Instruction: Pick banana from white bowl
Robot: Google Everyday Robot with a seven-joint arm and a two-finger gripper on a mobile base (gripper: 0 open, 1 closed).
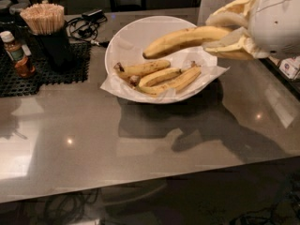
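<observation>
Judging from my screen, the pick looks mostly done. The gripper sits at the upper right of the frame, its cream-coloured fingers closed around one end of the banana, one finger above it and one below. The banana hangs clear in the air, apart from everything under it. It reaches left and slightly downward from the grip, and its free tip ends over the middle of the white bowl.

I'd say what's left is small. The fruit has to be carried up and away until it is past the rim, without the hold slipping. Since it is gripped near one end only, I'd expect the long free part to want to droop or swing.

The banana itself is thick and long, smooth yellow with only light brownish shading along its underside and a small dark point at the free tip. It curves gently, belly upward.

Below it, three slimmer bananas lie in the lower half of the bowl on the crinkled paper liner, with brown speckles and dark stem ends. The bowl rests on the grey counter, with a cup of wooden stirrers well apart at the upper left.
</observation>
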